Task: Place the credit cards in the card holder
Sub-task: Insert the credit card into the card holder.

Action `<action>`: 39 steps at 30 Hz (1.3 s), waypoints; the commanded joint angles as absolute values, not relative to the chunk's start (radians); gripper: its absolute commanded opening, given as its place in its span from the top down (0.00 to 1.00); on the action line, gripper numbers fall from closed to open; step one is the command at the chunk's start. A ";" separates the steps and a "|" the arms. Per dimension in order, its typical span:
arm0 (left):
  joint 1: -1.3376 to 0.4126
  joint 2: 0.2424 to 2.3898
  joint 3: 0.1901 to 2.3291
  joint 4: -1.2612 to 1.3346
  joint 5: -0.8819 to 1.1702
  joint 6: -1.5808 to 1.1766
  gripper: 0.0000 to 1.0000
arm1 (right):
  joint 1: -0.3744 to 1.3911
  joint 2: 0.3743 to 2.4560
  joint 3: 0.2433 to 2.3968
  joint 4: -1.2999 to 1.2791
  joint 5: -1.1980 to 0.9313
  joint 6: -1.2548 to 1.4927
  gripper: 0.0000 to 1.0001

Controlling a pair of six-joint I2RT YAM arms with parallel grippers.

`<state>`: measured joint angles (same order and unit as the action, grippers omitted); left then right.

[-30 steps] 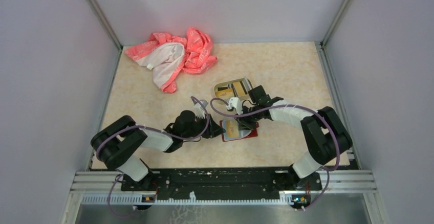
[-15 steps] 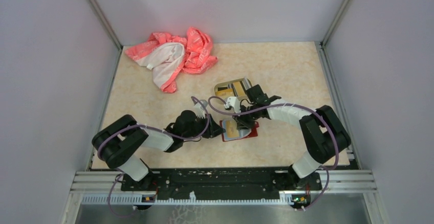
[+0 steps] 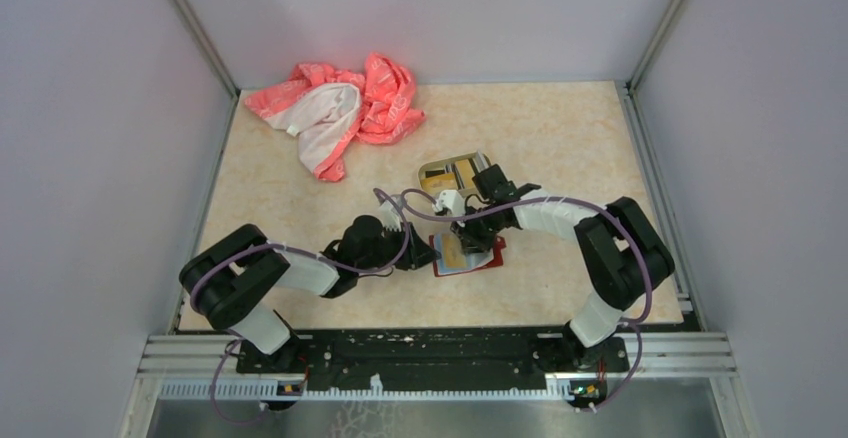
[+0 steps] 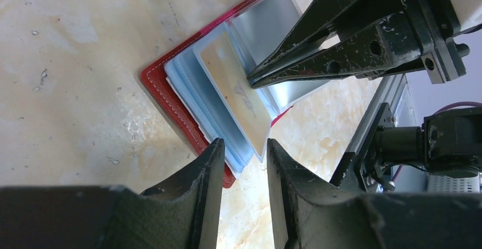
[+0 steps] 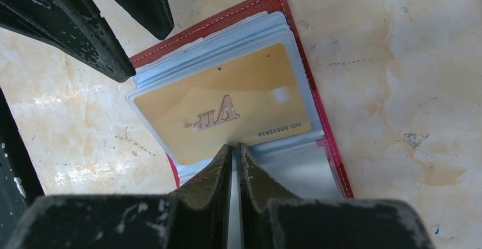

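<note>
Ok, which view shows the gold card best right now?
Right wrist: the gold card lies face-on in the card holder, its VIP lettering legible. Left wrist shows it slanted and foreshortened; the top view shows only a small gold patch between the arms.

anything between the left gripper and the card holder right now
Nothing visible. The open left gripper sits right at the near corner of the card holder, which lies open. The right gripper is on the far side, pinching a clear sleeve next to the gold card.
</note>
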<state>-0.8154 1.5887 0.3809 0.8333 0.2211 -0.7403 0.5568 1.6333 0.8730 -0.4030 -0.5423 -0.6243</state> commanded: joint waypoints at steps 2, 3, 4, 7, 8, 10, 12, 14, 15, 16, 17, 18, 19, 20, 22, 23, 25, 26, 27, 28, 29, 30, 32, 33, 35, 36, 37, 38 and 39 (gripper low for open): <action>-0.809 1.599 0.397 0.894 0.251 -0.739 0.61 | 0.568 1.664 0.907 -0.414 -0.512 -0.629 0.93; -0.809 1.602 0.399 0.903 0.258 -0.742 0.61 | 0.568 1.664 0.908 -0.414 -0.512 -0.628 0.93; -0.808 1.607 0.401 0.913 0.265 -0.747 0.60 | 0.568 1.666 0.908 -0.416 -0.512 -0.629 0.93; -0.806 1.631 0.411 0.938 0.289 -0.762 0.60 | 0.568 1.665 0.908 -0.417 -0.512 -0.629 0.93; -0.805 1.638 0.415 0.940 0.290 -0.766 0.59 | 0.569 1.665 0.907 -0.417 -0.514 -0.629 0.93; -0.804 1.651 0.419 0.944 0.293 -0.771 0.59 | 0.569 1.665 0.907 -0.419 -0.514 -0.630 0.93; -0.802 1.664 0.422 0.948 0.297 -0.774 0.59 | 0.568 1.665 0.907 -0.420 -0.515 -0.632 0.93; -0.801 1.673 0.425 0.949 0.300 -0.775 0.58 | 0.567 1.665 0.907 -0.419 -0.516 -0.633 0.93; -0.801 1.677 0.427 0.951 0.301 -0.775 0.58 | 0.568 1.666 0.907 -0.419 -0.517 -0.633 0.93; -0.801 1.680 0.430 0.951 0.305 -0.776 0.58 | 0.568 1.667 0.908 -0.420 -0.517 -0.634 0.93; -0.801 1.686 0.433 0.951 0.308 -0.777 0.58 | 0.568 1.670 0.909 -0.423 -0.517 -0.634 0.93; -0.801 1.691 0.437 0.951 0.311 -0.777 0.58 | 0.569 1.671 0.912 -0.425 -0.517 -0.636 0.93; -0.801 1.696 0.440 0.951 0.316 -0.779 0.58 | 0.568 1.673 0.912 -0.426 -0.517 -0.637 0.93; -0.801 1.702 0.443 0.954 0.320 -0.780 0.58 | 0.568 1.672 0.912 -0.427 -0.517 -0.637 0.93; -0.801 1.717 0.448 0.968 0.331 -0.786 0.58 | 0.568 1.672 0.912 -0.427 -0.518 -0.637 0.93; -0.801 1.723 0.449 0.977 0.341 -0.791 0.58 | 0.568 1.672 0.912 -0.428 -0.518 -0.637 0.93; -0.801 1.738 0.451 0.994 0.352 -0.799 0.58 | 0.569 1.673 0.913 -0.428 -0.519 -0.637 0.93; -0.801 1.744 0.452 0.999 0.358 -0.801 0.57 | 0.569 1.672 0.914 -0.429 -0.520 -0.637 0.93; -0.801 1.750 0.455 1.003 0.361 -0.803 0.57 | 0.569 1.672 0.914 -0.430 -0.521 -0.637 0.93; -0.802 1.756 0.456 1.007 0.365 -0.806 0.57 | 0.569 1.671 0.915 -0.430 -0.521 -0.635 0.93; -0.802 1.760 0.458 1.011 0.370 -0.811 0.57 | 0.569 1.671 0.915 -0.429 -0.523 -0.634 0.93; -0.801 1.764 0.459 1.017 0.376 -0.813 0.57 | 0.569 1.667 0.916 -0.430 -0.525 -0.633 0.93; -0.801 1.769 0.460 1.041 0.390 -0.821 0.57 | 0.569 1.659 0.922 -0.434 -0.539 -0.627 0.92; -0.802 1.769 0.461 1.055 0.399 -0.826 0.57 | 0.569 1.650 0.928 -0.441 -0.547 -0.623 0.91; -0.802 1.770 0.465 1.075 0.415 -0.833 0.56 | 0.567 1.626 0.946 -0.465 -0.559 -0.616 0.88; -0.801 1.770 0.469 1.077 0.422 -0.835 0.56 | 0.562 1.610 0.954 -0.477 -0.572 -0.615 0.83; -0.801 1.769 0.475 1.077 0.428 -0.838 0.56 | 0.553 1.593 0.960 -0.489 -0.589 -0.615 0.79; -0.801 1.772 0.482 1.077 0.437 -0.839 0.56 | 0.542 1.572 0.964 -0.498 -0.607 -0.618 0.75; -0.801 1.775 0.490 1.077 0.444 -0.842 0.56 | 0.527 1.550 0.965 -0.505 -0.619 -0.622 0.73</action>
<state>-0.8043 1.7599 0.4492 1.0107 0.3901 -0.8227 0.5533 1.6428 0.9115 -0.4629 -0.5541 -0.6193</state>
